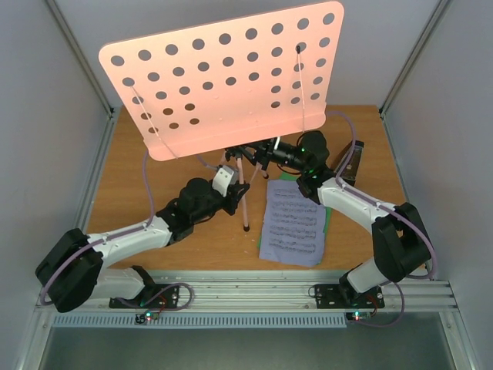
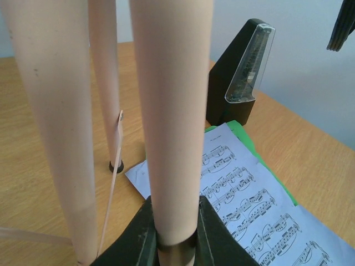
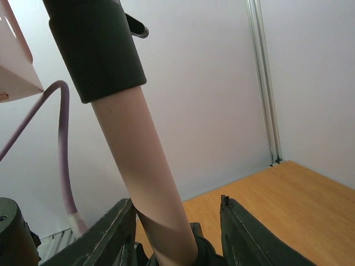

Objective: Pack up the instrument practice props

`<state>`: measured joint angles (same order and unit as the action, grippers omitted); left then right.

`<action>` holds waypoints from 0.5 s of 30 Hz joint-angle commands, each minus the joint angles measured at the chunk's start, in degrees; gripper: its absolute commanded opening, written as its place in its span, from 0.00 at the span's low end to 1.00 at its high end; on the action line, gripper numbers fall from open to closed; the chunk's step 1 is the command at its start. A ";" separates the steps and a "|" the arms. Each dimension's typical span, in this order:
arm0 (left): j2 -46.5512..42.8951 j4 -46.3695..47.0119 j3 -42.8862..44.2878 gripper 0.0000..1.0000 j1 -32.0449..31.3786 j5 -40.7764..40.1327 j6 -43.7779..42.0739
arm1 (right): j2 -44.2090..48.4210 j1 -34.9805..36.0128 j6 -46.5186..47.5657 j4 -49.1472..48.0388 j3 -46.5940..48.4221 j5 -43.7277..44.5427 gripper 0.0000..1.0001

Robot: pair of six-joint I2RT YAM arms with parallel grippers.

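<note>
The pink music stand's hole-punched desk (image 1: 223, 77) fills the top view's upper part, standing on its tripod. My left gripper (image 1: 240, 185) is shut on one pink tripod leg (image 2: 172, 111); in its wrist view the gripper (image 2: 176, 202) has both fingers pressed against the tube. My right gripper (image 1: 266, 158) is open around the stand's pink pole (image 3: 144, 166), below a black collar (image 3: 100, 44). In its wrist view the gripper (image 3: 177, 202) has the left finger at the pole and the right finger apart. White sheets (image 1: 293, 223) lie on a green sheet (image 2: 249, 138). The black metronome (image 2: 238, 77) stands behind them.
Grey enclosure walls (image 1: 454, 154) close in the wooden table (image 1: 131, 177) on the left, right and back. A second tripod leg (image 2: 105, 83) ends in a black foot on the table. The right arm (image 1: 362, 204) crosses in front of the metronome (image 1: 350, 166).
</note>
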<state>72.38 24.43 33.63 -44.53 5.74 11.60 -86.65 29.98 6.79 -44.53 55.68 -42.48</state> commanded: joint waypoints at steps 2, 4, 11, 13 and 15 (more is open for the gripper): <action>-1.80 0.01 1.51 0.01 -0.20 -1.99 -3.72 | -0.64 0.42 1.55 -2.21 1.21 0.39 0.43; -3.79 -0.51 1.10 0.00 -0.20 -2.36 -3.22 | -0.48 0.41 1.39 -3.27 0.13 1.29 0.44; -10.56 -2.59 0.50 0.00 -0.20 -2.66 -2.74 | 0.63 0.43 0.01 -4.95 -2.01 2.05 0.50; -11.77 -2.92 0.24 0.00 -0.20 -3.08 -2.10 | 1.53 0.41 -0.11 -5.23 -3.08 2.89 0.57; -12.70 -3.00 -0.25 0.00 -0.20 -3.70 -1.41 | 2.74 0.35 0.12 -5.63 -5.15 4.11 0.66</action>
<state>64.01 14.24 32.91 -44.66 3.79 10.87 -86.96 30.52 6.31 -46.70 53.15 -41.76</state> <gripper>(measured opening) 0.121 0.582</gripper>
